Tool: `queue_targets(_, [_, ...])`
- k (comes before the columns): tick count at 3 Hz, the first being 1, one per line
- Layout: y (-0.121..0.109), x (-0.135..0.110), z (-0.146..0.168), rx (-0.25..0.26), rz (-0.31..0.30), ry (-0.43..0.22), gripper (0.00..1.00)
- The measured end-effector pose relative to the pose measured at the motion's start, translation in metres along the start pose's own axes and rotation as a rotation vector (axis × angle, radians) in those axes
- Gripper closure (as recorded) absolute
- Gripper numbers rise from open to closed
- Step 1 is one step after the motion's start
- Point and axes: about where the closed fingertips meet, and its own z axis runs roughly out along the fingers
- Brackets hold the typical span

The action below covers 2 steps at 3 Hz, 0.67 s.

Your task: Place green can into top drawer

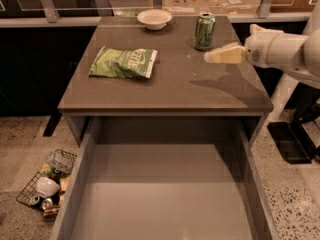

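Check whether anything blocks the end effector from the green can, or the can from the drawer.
Nothing visible does. The end effector hovers beside the small green aluminium can, bare countertop between them. The flat green crisp bag lies clear of the route to the open grey drawer.

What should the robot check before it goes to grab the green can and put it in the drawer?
1. Small green aluminium drink can upright on the grey-brown countertop: ok.
2. Pale end effector hovering near the can's front-right side, apart from it: ok.
3. Can held: not ok.
4. Wide grey top drawer pulled open: ok.
5. Flat green-and-white crisp bag and white bowl away from the can: ok.
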Motion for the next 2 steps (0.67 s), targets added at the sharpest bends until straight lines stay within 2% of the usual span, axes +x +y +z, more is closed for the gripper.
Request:
queue_targets(1, [-0.014, -0.002, 0.057, 0.049, 0.034, -0.149, 0.00])
queue_targets(2, [-0.026, -0.009, 0.095, 0.062, 0.035, -0.234, 0.00])
